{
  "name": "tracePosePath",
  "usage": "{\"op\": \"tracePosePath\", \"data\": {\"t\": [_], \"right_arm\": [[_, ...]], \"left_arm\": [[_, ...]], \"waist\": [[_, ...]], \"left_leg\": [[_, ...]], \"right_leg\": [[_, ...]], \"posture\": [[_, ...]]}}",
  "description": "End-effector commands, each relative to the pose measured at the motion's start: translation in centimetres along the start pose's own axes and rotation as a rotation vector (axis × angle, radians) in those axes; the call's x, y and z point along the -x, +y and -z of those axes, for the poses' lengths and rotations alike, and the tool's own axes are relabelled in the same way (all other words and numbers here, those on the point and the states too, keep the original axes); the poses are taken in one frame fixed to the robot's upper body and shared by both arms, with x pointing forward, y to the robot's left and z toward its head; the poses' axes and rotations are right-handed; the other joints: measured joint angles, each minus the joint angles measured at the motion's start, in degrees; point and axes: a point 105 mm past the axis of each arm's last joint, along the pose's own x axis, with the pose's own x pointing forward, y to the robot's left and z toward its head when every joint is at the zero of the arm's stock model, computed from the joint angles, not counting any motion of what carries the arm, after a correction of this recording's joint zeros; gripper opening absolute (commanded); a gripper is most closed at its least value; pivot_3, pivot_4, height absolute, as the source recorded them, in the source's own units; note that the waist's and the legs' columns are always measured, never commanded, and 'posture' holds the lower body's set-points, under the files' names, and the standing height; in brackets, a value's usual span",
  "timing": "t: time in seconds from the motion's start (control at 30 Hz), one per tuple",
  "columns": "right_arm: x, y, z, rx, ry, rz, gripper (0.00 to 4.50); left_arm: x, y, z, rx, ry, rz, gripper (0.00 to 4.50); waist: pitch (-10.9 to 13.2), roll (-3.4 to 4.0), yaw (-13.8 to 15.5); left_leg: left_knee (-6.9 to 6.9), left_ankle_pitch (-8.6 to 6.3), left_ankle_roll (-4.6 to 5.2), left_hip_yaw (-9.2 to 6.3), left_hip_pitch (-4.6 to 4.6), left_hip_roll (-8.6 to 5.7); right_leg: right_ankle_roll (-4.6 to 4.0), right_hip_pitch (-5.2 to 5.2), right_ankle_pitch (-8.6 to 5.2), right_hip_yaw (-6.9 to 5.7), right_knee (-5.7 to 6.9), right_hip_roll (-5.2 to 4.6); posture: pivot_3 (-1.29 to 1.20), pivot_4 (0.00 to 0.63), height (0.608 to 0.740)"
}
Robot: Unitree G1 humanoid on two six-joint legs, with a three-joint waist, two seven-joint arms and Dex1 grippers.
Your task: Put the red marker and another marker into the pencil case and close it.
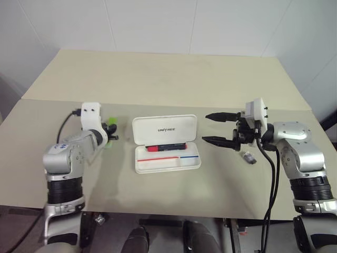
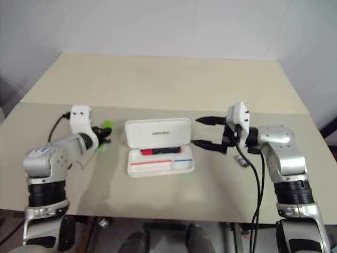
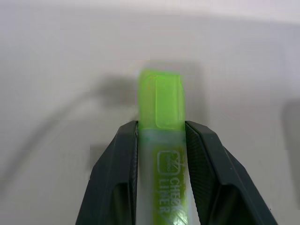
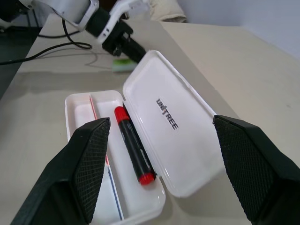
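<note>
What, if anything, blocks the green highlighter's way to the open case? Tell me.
Nothing visible does. The left gripper is shut on the green highlighter, and bare table lies between it and the open pencil case. Only the red marker lies inside.

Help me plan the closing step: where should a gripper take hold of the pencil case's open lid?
Probably the lid's free far edge, reached from behind the pencil case. The lid stands raised off its hinge beside the red marker, so pushing that edge forward should fold it shut.
</note>
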Motion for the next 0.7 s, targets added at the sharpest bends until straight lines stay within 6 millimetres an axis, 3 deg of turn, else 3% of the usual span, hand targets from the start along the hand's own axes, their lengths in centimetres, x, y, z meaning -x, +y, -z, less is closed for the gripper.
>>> {"op": "tracePosePath", "data": {"t": [0.03,0.13,0.23,0.4,0.53,0.7], "right_arm": [[0.7,-0.2,-0.8,0.027,-0.029,0.022,4.50],[1.0,-0.1,-0.3,0.022,-0.023,0.022,4.50],[1.4,0.1,-0.2,0.013,-0.047,0.021,4.50],[2.0,0.1,-0.1,0.021,-0.067,0.019,4.50],[2.9,-0.1,0.5,0.030,-0.037,0.020,4.50],[3.8,-0.2,1.1,0.038,-0.008,0.022,4.50]], "left_arm": [[1.0,0.1,-4.7,-0.113,-0.191,0.038,1.08],[1.7,-0.3,-6.7,-0.150,-0.233,0.110,1.08],[3.5,-3.5,-8.5,-0.264,-0.261,0.356,1.08],[6.6,-8.1,-9.0,-0.394,-0.216,0.706,1.08],[10.2,-12.0,-7.2,-0.481,-0.107,1.031,1.08],[12.0,-13.7,-4.2,-0.529,0.053,1.217,1.08]], "waist": [[0.01,0.01,0.07],[0.00,0.01,0.10],[0.02,-0.01,0.12],[0.03,0.02,0.04],[0.05,0.05,-0.21],[0.07,0.08,-0.43]], "left_leg": [[-0.02,0.00,0.00,0.00,0.00,-0.01],[-0.03,0.00,0.00,0.00,-0.02,-0.02],[-0.07,0.00,0.01,0.01,-0.03,-0.01],[-0.15,-0.01,0.03,0.01,-0.10,-0.01],[-0.22,-0.01,0.03,0.01,-0.07,0.03],[-0.24,-0.01,0.03,0.04,-0.03,0.05]], "right_leg": [[0.00,-0.01,0.00,0.00,-0.01,0.00],[0.00,0.00,0.00,0.00,-0.05,-0.02],[0.00,0.00,0.00,0.00,-0.07,-0.02],[0.01,-0.03,0.00,-0.01,-0.16,-0.03],[0.00,-0.05,-0.02,-0.01,-0.14,0.01],[-0.02,-0.07,-0.04,0.03,-0.09,0.03]], "posture": [[0.00,0.150,0.740],[0.00,0.150,0.740],[0.00,0.150,0.740],[0.00,0.150,0.740],[0.00,0.150,0.740],[0.00,0.150,0.740]]}}
